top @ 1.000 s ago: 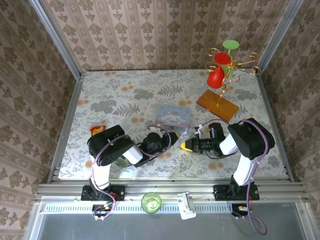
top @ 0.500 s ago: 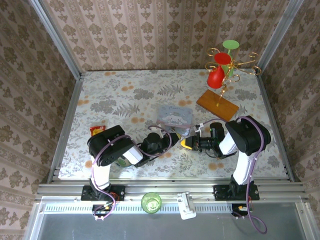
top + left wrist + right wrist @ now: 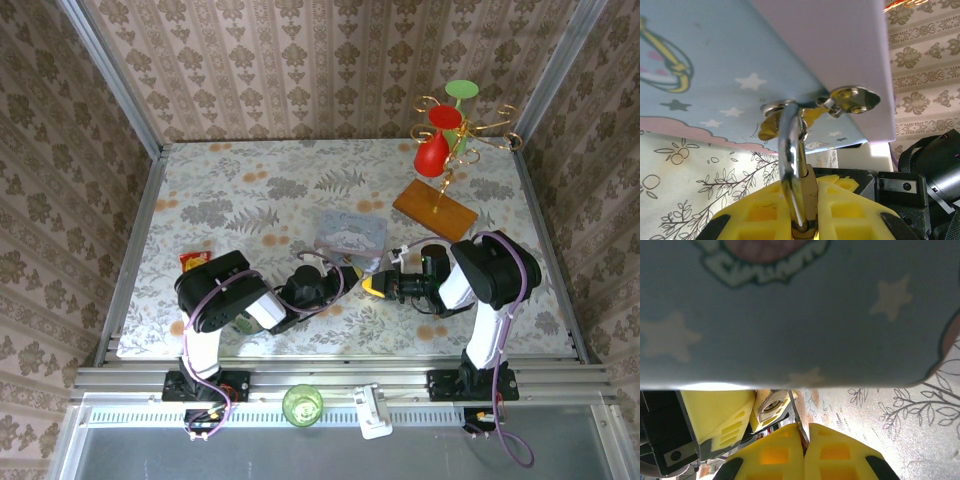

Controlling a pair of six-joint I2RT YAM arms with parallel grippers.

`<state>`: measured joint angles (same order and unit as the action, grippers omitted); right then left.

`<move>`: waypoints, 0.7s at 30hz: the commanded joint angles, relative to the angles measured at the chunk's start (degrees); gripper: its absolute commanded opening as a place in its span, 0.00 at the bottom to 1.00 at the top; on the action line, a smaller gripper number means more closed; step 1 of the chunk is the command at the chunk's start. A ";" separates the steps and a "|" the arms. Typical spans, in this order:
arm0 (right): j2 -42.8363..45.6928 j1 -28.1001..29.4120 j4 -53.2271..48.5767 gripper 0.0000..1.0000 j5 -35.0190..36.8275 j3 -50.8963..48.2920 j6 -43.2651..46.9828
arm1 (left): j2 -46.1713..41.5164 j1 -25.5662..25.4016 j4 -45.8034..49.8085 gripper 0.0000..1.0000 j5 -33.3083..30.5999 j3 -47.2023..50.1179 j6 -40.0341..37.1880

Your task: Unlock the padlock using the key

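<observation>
Left wrist view: pinching the padlock [image 3: 789, 145] hooked on the tin [image 3: 715, 65] with the left gripper [image 3: 803, 202], squeezing a thin key [image 3: 796, 417] beside the tin with the right gripper [image 3: 805, 434].

blue tin [image 3: 348, 237] blocks left hand [image 3: 800, 215]; far tabletop [image 3: 250, 170] open.

Damask-patterned beige walls [image 3: 330, 70] enclose a table [image 3: 250, 190] covered in floral-print cloth.
</observation>
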<state>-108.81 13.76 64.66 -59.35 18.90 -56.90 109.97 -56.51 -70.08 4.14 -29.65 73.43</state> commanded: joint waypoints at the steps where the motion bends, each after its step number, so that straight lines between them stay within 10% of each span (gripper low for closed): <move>1: -0.54 -0.06 3.43 0.00 -1.11 -1.52 -0.66 | -1.86 0.68 -4.84 0.00 1.52 -0.59 -0.05; 21: -0.98 0.83 9.53 0.00 -2.17 -1.05 -4.42 | 0.21 0.44 -4.71 0.00 4.46 -3.30 -0.34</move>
<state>-108.88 14.28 70.61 -59.86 16.80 -60.38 110.00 -55.09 -69.93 7.07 -31.14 73.47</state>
